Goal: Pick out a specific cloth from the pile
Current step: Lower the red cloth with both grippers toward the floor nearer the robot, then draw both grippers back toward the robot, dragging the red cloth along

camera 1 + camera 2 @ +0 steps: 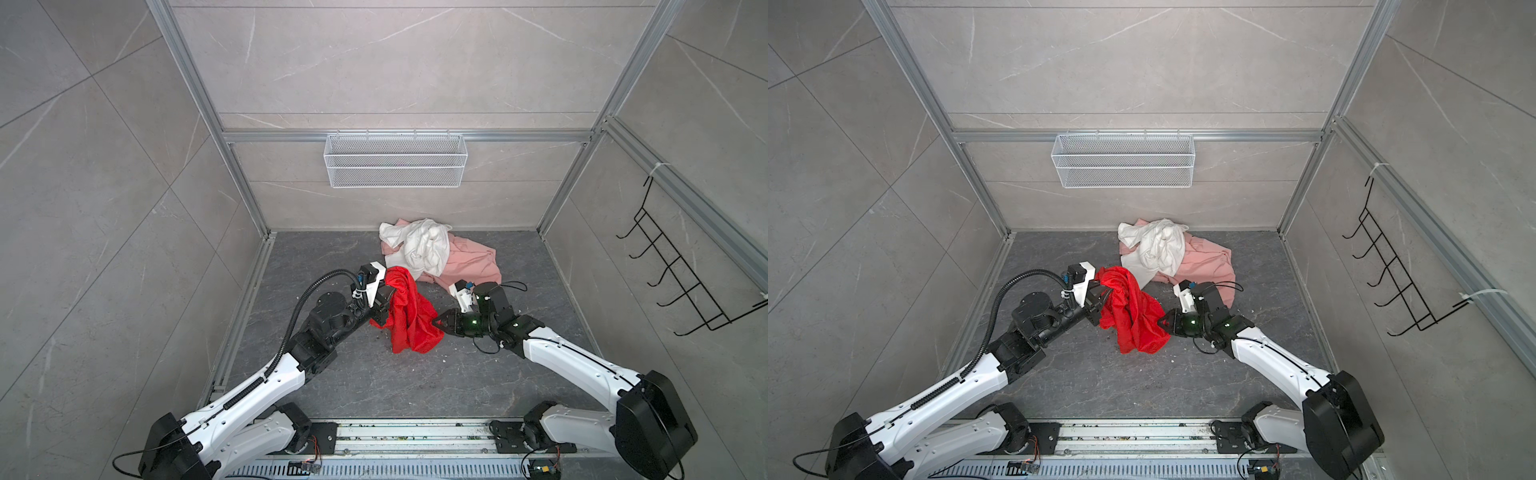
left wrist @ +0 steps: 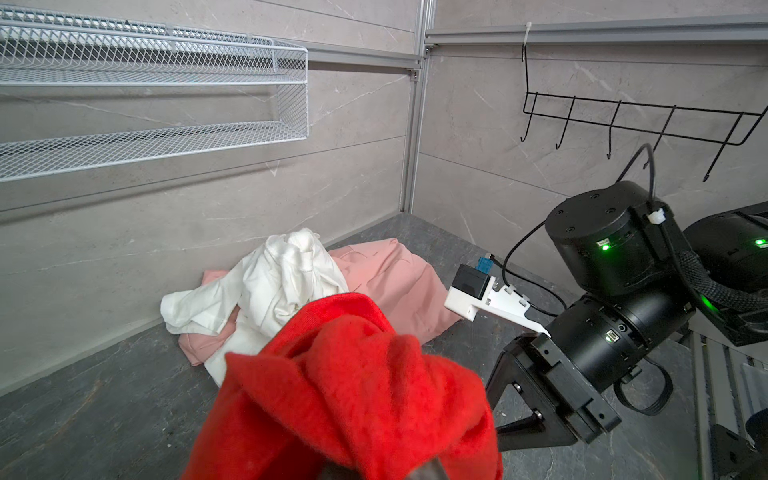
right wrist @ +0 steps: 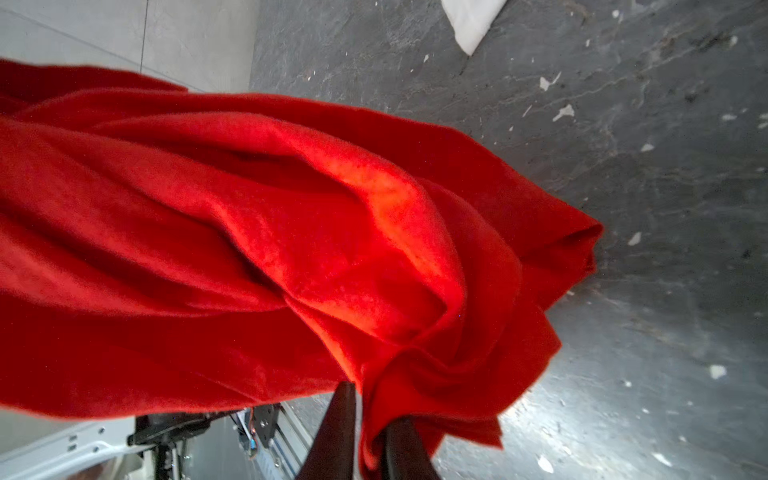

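Cloth (image 1: 409, 322), seemingly in left end effector (image 1: 390, 304)

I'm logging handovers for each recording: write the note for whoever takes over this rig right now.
Left gripper: shut on the red cloth, which bunches over its fingers.
Right gripper: slightly open at the edge of the red cloth.
Things: the red cloth hangs between the two arms. The pile, white cloth over pink cloth, lies on the floor by the back wall.
Done: red cloth lifted out.
Left: probably move it clear and set it down. Whether its upper edge touches the white cloth cannot be told.
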Action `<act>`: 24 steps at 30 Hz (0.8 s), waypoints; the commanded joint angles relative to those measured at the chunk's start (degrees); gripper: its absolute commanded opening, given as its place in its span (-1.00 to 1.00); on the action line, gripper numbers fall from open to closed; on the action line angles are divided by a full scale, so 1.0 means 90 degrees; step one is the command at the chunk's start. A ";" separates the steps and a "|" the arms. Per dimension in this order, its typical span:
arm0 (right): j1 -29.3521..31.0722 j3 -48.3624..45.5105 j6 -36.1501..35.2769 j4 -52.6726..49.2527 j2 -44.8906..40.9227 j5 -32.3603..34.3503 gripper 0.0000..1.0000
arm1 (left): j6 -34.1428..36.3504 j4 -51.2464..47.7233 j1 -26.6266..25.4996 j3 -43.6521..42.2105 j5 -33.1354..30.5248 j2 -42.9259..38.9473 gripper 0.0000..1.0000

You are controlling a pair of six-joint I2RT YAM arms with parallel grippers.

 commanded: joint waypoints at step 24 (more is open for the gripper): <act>0.1360 -0.0840 -0.2481 0.1468 -0.1660 0.2267 0.55 | -0.0100 0.0314 -0.0014 0.0626 0.0067 0.0029 -1.00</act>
